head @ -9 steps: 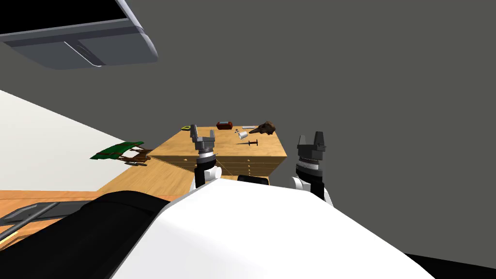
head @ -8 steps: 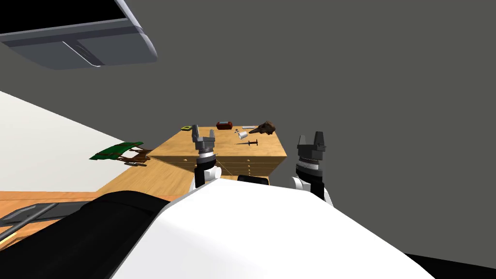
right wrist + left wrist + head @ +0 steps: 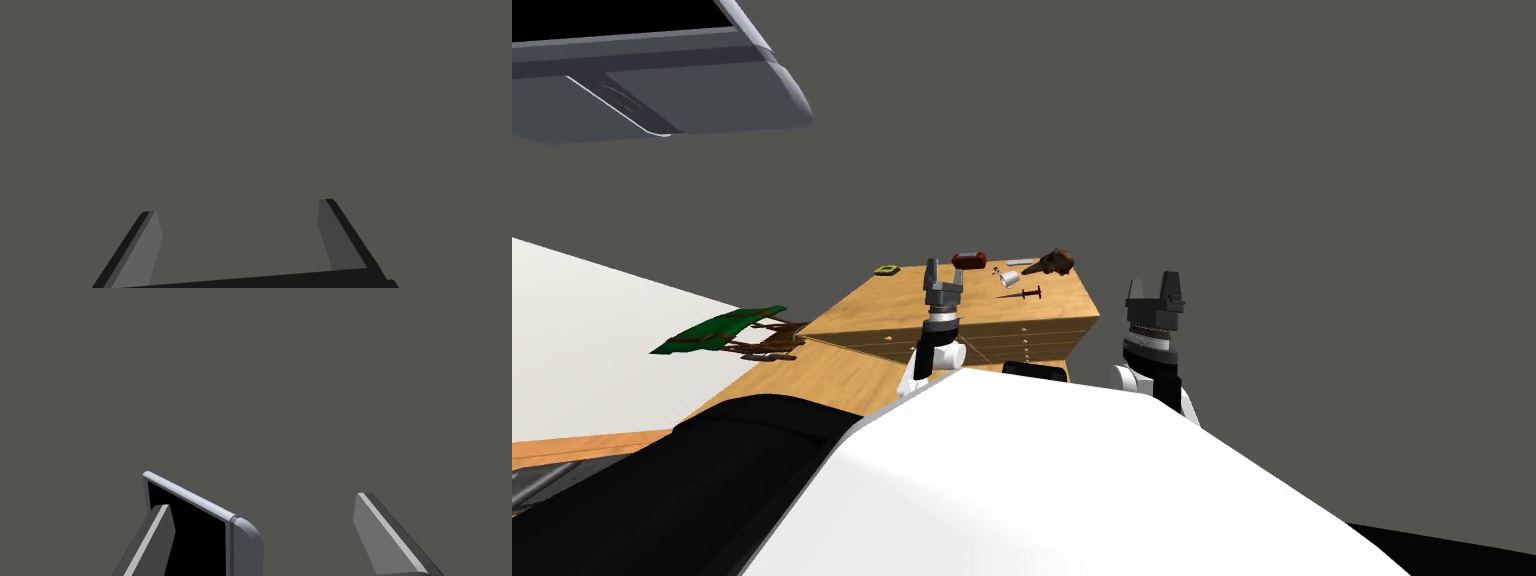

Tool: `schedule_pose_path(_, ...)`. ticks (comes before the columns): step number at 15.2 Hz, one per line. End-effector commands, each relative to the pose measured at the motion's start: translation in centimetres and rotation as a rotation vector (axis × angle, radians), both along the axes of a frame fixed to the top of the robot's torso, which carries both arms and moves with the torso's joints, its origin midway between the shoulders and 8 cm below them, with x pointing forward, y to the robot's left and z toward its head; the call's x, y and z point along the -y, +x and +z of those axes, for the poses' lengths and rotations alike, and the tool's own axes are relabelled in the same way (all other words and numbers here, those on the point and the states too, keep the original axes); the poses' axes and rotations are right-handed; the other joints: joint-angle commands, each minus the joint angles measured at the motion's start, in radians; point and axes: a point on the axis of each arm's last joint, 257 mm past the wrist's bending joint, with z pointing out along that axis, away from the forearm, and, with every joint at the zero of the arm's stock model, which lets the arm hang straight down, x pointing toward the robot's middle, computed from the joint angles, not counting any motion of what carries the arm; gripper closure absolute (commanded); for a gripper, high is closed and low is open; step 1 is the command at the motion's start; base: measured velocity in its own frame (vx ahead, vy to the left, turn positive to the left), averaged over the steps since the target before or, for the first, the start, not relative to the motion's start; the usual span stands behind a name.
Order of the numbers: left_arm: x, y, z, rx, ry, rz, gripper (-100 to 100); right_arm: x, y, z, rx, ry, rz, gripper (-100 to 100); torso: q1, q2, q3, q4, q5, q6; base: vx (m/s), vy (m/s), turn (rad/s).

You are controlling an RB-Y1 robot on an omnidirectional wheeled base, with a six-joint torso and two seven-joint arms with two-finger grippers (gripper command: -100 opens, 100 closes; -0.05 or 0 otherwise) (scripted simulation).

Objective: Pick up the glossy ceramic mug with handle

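A small white mug (image 3: 1009,279) lies on the wooden top of a low chest of drawers (image 3: 892,305), toward its far right part; it looks tipped over. My left gripper (image 3: 944,272) hovers over the near middle of that top, left of the mug and short of it, fingers open and empty. In the left wrist view the left gripper (image 3: 262,503) points at a grey wall. My right gripper (image 3: 1155,288) is raised off the chest's right side, open and empty, and the right wrist view has the right gripper (image 3: 237,207) facing the grey wall.
Around the mug lie a red-brown box (image 3: 968,260), a brown lump (image 3: 1052,263), a dark tool (image 3: 1030,293), a grey flat piece (image 3: 1017,263) and a small green-yellow item (image 3: 886,270). A green-seated chair (image 3: 727,330) stands to the left.
The whole head view has shifted, so I have turned a little. My left gripper has moved right and slightly up, closer to the mug. The right arm holds still.
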Motion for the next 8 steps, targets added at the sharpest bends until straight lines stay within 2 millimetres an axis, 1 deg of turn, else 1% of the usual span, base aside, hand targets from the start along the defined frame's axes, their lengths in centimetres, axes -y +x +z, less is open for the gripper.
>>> schedule_pose_path(1,0.0,1.0,-1.2,-0.031,0.015,-0.024,-100,0.0,0.0,0.0,0.0,0.0,0.0,0,0.0,0.0,0.0,0.0,0.0,0.0,-0.046,0.068,-0.153)
schedule_pose_path(3,0.0,2.4,-2.8,-0.077,0.03,-0.052,-100,0.0,0.0,0.0,0.0,0.0,0.0,0,0.001,0.001,0.0,0.0,0.0,0.0,-0.055,0.087,-0.294)
schedule_pose_path(4,0.0,2.4,-2.8,-0.077,0.03,-0.052,-100,0.0,0.0,0.0,0.0,0.0,0.0,0,0.002,0.001,0.001,0.0,0.0,0.001,-0.064,0.105,-0.242)
schedule_pose_path(5,-0.1,3.2,-3.7,-0.101,0.036,-0.065,-100,0.0,0.0,0.0,0.0,0.0,0.0,0,0.003,0.001,0.001,0.0,0.001,0.0,-0.065,0.09,-0.216)
schedule_pose_path(6,-0.1,3.2,-3.7,-0.101,0.036,-0.065,-100,0.0,0.0,0.0,0.0,0.0,0.0,0,0.003,0.002,0.001,0.0,0.001,0.0,-0.057,0.072,-0.166)
schedule_pose_path(7,-0.3,4.0,-4.6,-0.127,0.04,-0.076,-100,0.0,0.0,0.0,0.0,0.0,0.0,0,0.002,0.001,0.001,0.0,0.001,0.0,-0.05,0.068,-0.187)
schedule_pose_path(8,-0.3,4.0,-4.6,-0.127,0.04,-0.076,-100,0.0,0.0,0.0,0.0,0.0,0.0,0,0.002,0.001,0.0,0.0,0.0,0.0,-0.048,0.069,-0.179)
